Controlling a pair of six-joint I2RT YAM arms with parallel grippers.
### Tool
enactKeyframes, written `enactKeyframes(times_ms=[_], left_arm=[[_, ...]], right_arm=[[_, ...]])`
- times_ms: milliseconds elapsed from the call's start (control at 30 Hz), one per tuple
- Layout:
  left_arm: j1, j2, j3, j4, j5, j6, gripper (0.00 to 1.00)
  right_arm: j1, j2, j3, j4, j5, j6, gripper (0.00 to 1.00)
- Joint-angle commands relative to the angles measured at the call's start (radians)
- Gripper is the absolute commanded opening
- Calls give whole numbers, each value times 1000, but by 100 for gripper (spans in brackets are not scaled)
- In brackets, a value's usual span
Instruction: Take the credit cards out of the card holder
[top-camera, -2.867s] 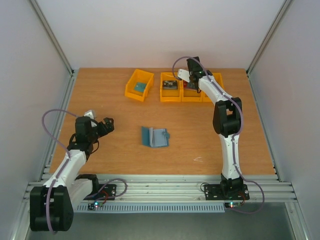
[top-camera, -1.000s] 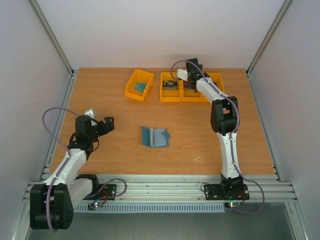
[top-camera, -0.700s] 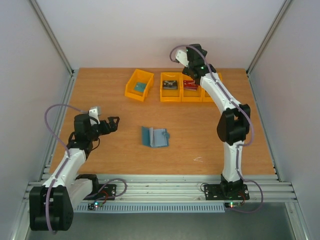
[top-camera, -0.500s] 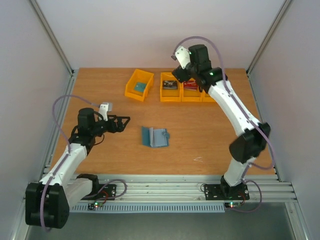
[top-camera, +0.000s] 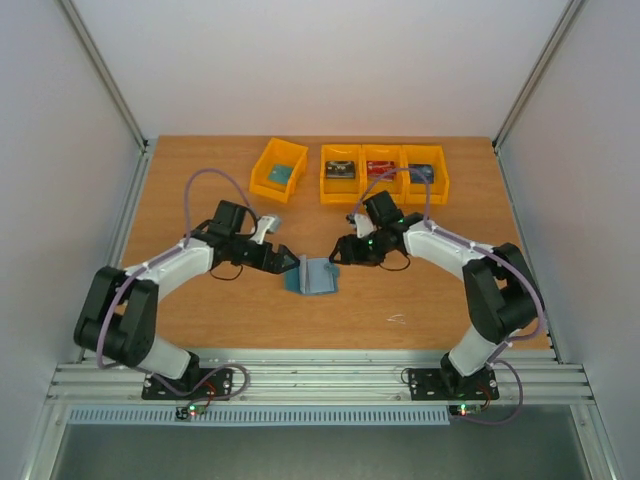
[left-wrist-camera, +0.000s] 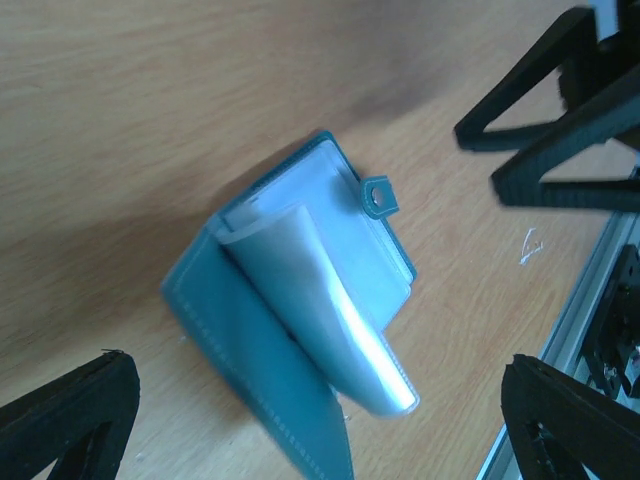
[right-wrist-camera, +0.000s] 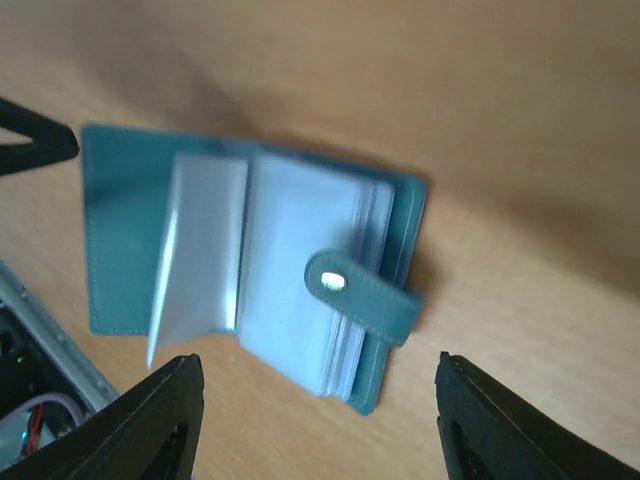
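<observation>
The slate-blue folding card holder (top-camera: 312, 274) lies open on the wooden table (top-camera: 200, 180), between the arms; its pale clear sleeves stand fanned up, its small closure tab (right-wrist-camera: 360, 290) unfastened; the left end effector (top-camera: 284, 260) and right end effector (top-camera: 341, 251) flank it, both spread wide.

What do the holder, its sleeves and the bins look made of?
Holder: leather or faux leather, matte slate-blue, with a stitch line along the cover edge. Cannot tell which of the two.
Sleeves: thin clear plastic film, glossy. It shows glare streaks and curls up from the cover.
Bins: probably moulded plastic, with uniform yellow colour and smooth rigid walls. Too small in view to be sure.
</observation>
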Motion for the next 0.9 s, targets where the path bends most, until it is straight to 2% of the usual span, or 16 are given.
enactKeyframes(times_ms=[0, 100, 233, 400, 467, 533, 567, 600, 633, 667, 700, 733, 867], left_arm=[[-55, 92, 75, -64, 10, 50, 99], [-71, 159, 104, -68, -5, 47, 99], [-97, 199, 101, -36, -30, 57, 99], [-139, 236, 82, 14, -106, 59, 99], [-146, 257, 83, 30, -106, 58, 95], [-147, 276, 87, 40, -96, 64, 84], [-147, 279, 91, 36, -95, 64, 75], [-147, 279, 92, 34, -93, 66, 62], [-147, 273, 92, 31, -93, 70, 38], [-147, 263, 89, 31, -97, 73, 18], [-147, 250, 83, 33, -99, 75, 3], [-147, 234, 79, 33, -100, 76, 1], [-146, 114, 77, 16, -72, 89, 0]], right_arm=[[37, 42, -40, 95, -84, 151, 61], [51, 108, -60, 103, -82, 166, 53], [79, 191, -21, 81, -88, 143, 36], [85, 236, 25, 23, -48, 102, 27], [84, 238, 33, 6, -40, 82, 25], [85, 240, 41, -8, -44, 65, 25], [85, 237, 44, -12, -44, 60, 25], [85, 233, 47, -18, -40, 54, 25], [85, 226, 49, -24, -37, 47, 26], [84, 215, 52, -32, -35, 38, 26], [85, 203, 55, -37, -32, 28, 27], [84, 188, 58, -43, -27, 17, 27], [77, 109, 73, -81, 6, -51, 34]])
